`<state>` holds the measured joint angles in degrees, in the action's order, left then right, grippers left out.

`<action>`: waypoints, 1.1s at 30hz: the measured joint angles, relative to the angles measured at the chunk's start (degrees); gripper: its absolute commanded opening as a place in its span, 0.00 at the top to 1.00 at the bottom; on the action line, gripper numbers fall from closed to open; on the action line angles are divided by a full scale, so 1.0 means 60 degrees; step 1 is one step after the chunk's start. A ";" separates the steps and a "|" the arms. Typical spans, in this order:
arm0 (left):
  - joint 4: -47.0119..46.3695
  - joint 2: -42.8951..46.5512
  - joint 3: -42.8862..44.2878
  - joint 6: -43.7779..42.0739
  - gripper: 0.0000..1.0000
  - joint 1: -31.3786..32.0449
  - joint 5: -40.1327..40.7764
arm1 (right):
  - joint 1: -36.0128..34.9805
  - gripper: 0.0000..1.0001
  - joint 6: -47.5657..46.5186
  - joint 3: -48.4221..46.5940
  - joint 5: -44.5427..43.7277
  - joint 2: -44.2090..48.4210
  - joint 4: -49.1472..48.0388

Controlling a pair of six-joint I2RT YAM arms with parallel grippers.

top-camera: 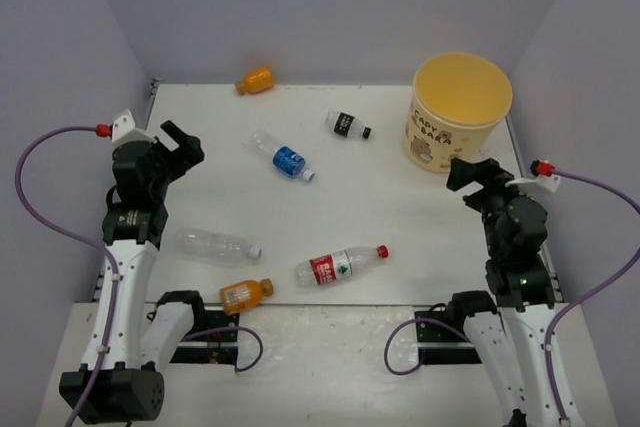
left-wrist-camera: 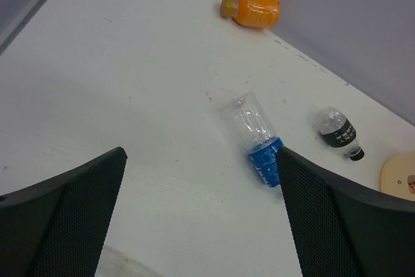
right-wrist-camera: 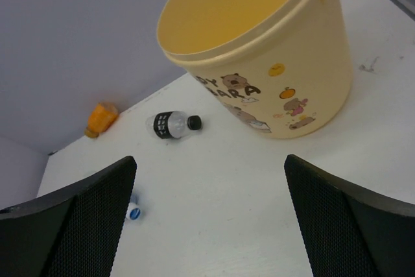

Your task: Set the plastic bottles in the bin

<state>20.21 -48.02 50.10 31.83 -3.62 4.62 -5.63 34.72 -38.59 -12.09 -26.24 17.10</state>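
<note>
Treat the bin (top-camera: 445,142) as the fixed mark: upright at the far right of the bench (top-camera: 400,212), mouth open, showing only bare yellow inside. Count six to move, each lying on its side outside it. Closest to the bin, just off its left side, find the black-label bottle (top-camera: 346,125). A little further left, find the blue-label bottle (top-camera: 283,157), and well left of the bin along the far edge, one orange bottle (top-camera: 255,80). Toward the near edge, well apart from the bin, find the red-label bottle (top-camera: 340,266), the second orange bottle (top-camera: 244,294) and, farthest from the bin, the unlabelled clear bottle (top-camera: 215,244).

Note both tools released and holding nothing: the right tool (top-camera: 470,172) hanging just on the near side of the bin, spread wide; the left tool (top-camera: 180,142) far across the bench from the bin, likewise spread, looking toward the blue-label bottle.

Judge the step as a first pick, not yet begun. To do it well, probably take the black-label bottle with the right tool and the blue-label one with the left. Turn the wrist to straddle the body across its width. Come down on the label band, not the neck. Close gently against denting or rolling. Lift above the rim before crossing, and let go only over the mouth.
</note>
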 measured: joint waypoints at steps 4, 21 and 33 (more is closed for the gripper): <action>-0.0117 -0.0030 -0.0204 -0.0007 0.00 0.0000 -0.0048 | 0.0002 0.01 -0.0461 0.0260 0.1614 0.0174 -0.0847; -0.0537 -0.0594 -0.0675 -0.0040 0.00 0.0000 -0.0566 | -0.6569 0.01 -0.4561 -0.3262 0.3600 -0.5931 0.2293; -0.0569 -0.0612 -0.0712 -0.0171 0.00 0.0000 -0.0619 | -0.9018 0.01 -0.7573 -0.1798 0.2930 -0.7402 0.1564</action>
<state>16.80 -51.69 45.82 30.81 -3.62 0.91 -59.74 -10.72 -49.38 5.49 -70.65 26.48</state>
